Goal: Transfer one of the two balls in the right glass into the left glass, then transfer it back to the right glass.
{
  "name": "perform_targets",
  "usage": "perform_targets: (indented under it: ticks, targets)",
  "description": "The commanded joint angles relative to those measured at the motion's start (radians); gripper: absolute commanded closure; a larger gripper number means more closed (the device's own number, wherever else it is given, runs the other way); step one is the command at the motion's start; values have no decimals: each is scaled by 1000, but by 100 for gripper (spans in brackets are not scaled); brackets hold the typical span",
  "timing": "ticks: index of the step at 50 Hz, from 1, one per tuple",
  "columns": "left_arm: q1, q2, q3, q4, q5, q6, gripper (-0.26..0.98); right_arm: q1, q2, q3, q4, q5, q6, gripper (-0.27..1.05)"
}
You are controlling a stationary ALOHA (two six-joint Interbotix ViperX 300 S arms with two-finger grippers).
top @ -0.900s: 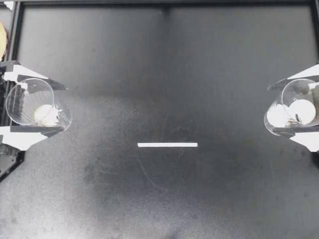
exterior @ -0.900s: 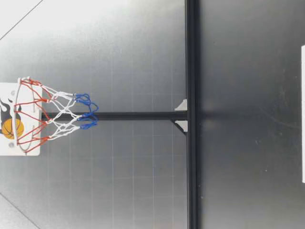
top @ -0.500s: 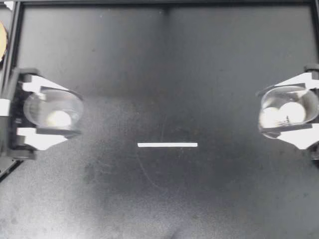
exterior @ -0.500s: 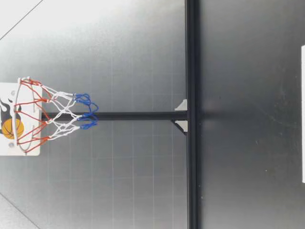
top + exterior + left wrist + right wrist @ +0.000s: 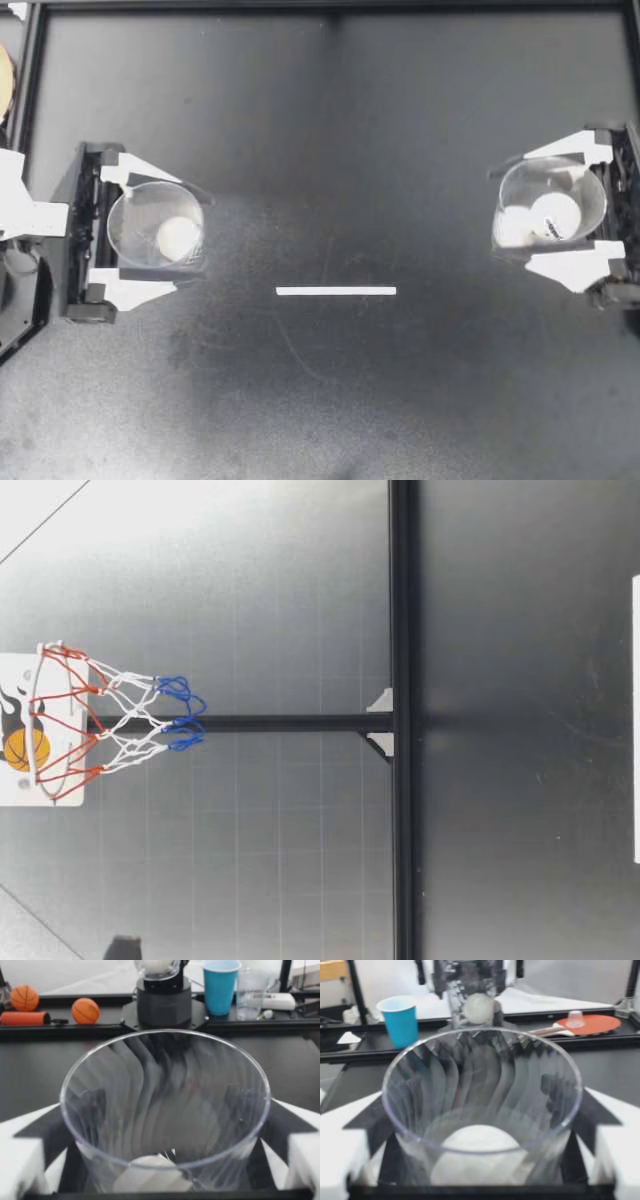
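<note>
Right glass [image 5: 566, 172] with two balls [image 5: 549, 215], left glass [image 5: 128, 222] with one ball [image 5: 178, 237]

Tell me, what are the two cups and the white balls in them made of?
Left glass and right glass: probably clear, glossy plastic; you see through the ribbed walls. Left ball and right balls: likely matte plastic, smooth white, like ping-pong balls.

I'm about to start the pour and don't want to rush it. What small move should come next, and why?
Probably swing the right claw inward toward the tape line, keeping the right glass upright. It holds two balls. The left glass, gripped by the left claw, holds one ball. The glasses sit at opposite sides of the table, too far apart to tip a ball across.
</note>
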Motion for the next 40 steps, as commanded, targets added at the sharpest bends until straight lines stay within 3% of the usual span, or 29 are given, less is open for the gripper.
perform_targets:
  ticks: [1, 16, 40]
  targets:
    - [-2, 12, -29, 2, -34, 2, -4, -34, 9, -37, -2, -15, 0, 5]
    - [-2, 89, -63, 2, -87, 3, -4, -121, 94, -135, -2, -20, -84, 5]
    - [-3, 282, -117, 5, -181, 8, -4, -132, 321, -383, -2, -14, -451, 5]
